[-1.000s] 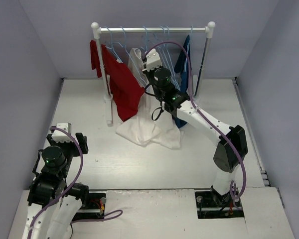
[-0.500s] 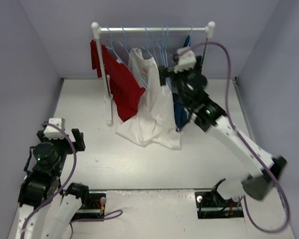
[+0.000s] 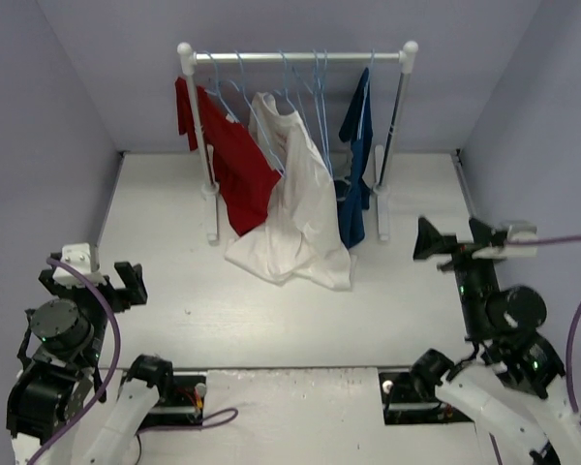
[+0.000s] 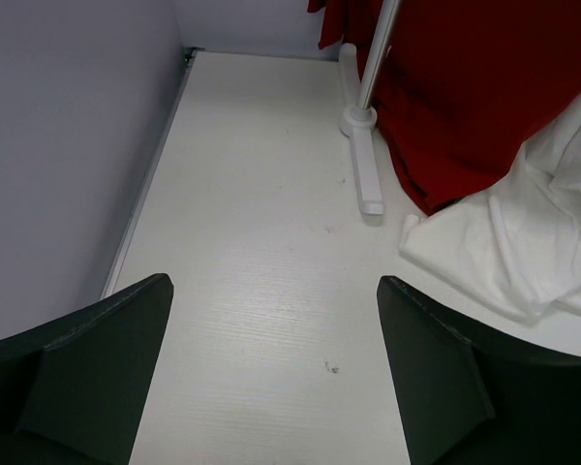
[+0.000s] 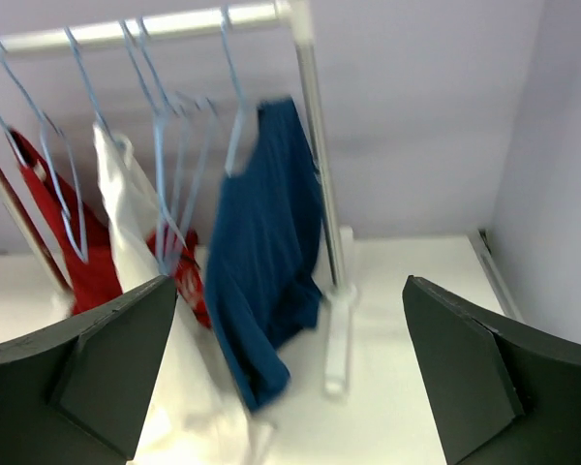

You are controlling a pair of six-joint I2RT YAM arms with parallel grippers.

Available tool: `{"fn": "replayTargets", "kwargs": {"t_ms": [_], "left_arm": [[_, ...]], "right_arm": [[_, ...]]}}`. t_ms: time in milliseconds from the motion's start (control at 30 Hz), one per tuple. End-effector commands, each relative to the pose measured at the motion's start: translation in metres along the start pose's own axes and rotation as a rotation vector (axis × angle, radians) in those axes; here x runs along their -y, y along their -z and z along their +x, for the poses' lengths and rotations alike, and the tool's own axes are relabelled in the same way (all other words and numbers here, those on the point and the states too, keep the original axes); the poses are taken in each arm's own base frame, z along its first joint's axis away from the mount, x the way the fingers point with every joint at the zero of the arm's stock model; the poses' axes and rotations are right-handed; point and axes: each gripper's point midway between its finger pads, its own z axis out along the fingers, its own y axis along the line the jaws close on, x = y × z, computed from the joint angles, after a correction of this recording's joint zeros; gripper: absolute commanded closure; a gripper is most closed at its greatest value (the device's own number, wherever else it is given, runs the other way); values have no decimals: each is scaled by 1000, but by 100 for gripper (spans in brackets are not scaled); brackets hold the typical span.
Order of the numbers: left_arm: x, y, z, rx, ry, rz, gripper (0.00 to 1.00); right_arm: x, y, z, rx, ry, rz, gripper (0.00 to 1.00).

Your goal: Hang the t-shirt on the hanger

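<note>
The white t-shirt (image 3: 300, 208) hangs from a pale-blue hanger (image 3: 286, 85) on the rack's rail, and its lower part lies bunched on the table. The right wrist view shows the t-shirt (image 5: 136, 213) under that hanger (image 5: 89, 87); the left wrist view catches its crumpled hem (image 4: 523, 252). My left gripper (image 3: 89, 281) (image 4: 273, 286) stands open and empty near the front left corner. At the near right, well back from the rack, my right gripper (image 3: 453, 235) (image 5: 289, 283) is open and empty too, facing the clothes.
A red shirt (image 3: 234, 165) hangs left of the t-shirt and a navy-blue shirt (image 3: 353, 184) right of it. Several bare hangers (image 3: 320, 92) share the rail. The rack's white feet (image 3: 211, 218) (image 3: 382, 213) rest on the table. Walls close in on three sides.
My right gripper opened at the rail and let go, then the arm swung back to the near right. The left arm drew back toward the front left corner, jaws widening.
</note>
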Motion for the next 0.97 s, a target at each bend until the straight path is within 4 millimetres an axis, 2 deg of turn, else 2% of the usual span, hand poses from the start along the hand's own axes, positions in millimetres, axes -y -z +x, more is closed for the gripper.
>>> {"fn": "replayTargets", "kwargs": {"t_ms": [0,100,233,367,500,600,933], "left_arm": [[-5,-5,7,-11,-8,-35,18],[-3,-7,18,-21,2,-25,16],[-1,-13,36,-33,-8,-19,9],[2,-19,46,-3,17,-11,3],[7,-20,41,62,50,18,3],[9,-26,51,55,61,18,3],[14,-30,52,79,72,41,3]], "right_arm": [[32,28,33,-43,-61,97,0],[48,43,49,-41,-82,137,0],[61,50,59,-43,-98,197,0],[58,46,63,-65,-86,200,0],[53,42,69,-91,-70,189,0],[53,42,68,-87,-79,188,0],[50,39,73,-106,-74,190,0]]}}
